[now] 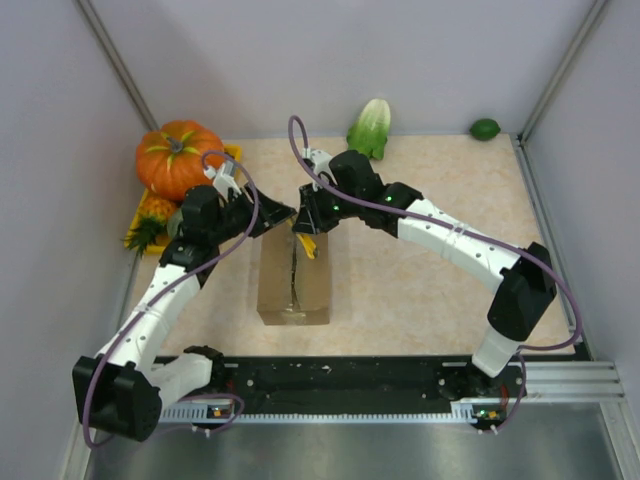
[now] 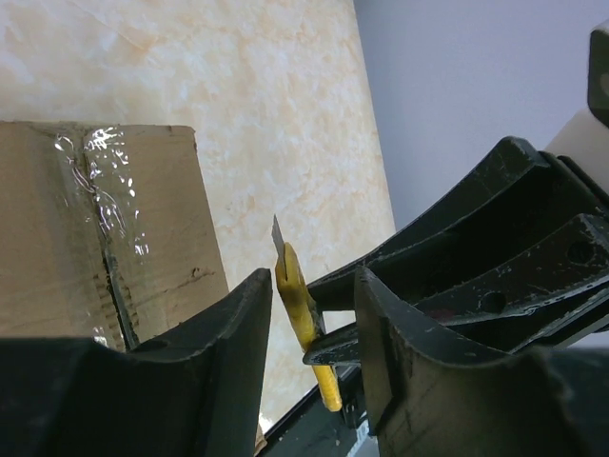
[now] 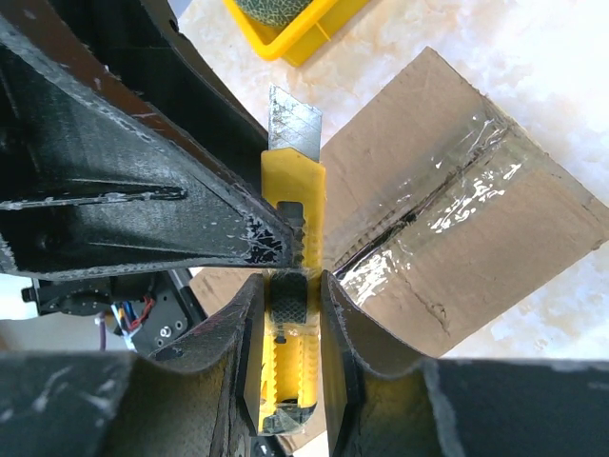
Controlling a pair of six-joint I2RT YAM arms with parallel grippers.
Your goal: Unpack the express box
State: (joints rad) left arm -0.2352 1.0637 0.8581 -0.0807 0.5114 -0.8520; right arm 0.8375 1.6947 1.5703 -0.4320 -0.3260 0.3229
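Right wrist view: the right gripper (image 3: 285,297) clamps the utility knife (image 3: 288,195), blade exposed. The left gripper (image 2: 314,286) stands with jaws parted either side of the knife, not gripping. The express box (image 1: 293,285) sits left of the table (image 1: 420,285) centre, flaps down. Hazard: a mistimed transfer could drop the knife.

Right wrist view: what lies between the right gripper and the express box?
A yellow utility knife, held in the right gripper, its blade out over the express box; the right wrist view shows it.

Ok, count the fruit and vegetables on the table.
5: pumpkin back left, pineapple just nearer beside it, netted melon in the yellow basket, cabbage back centre, lime back right corner; more may be hidden.
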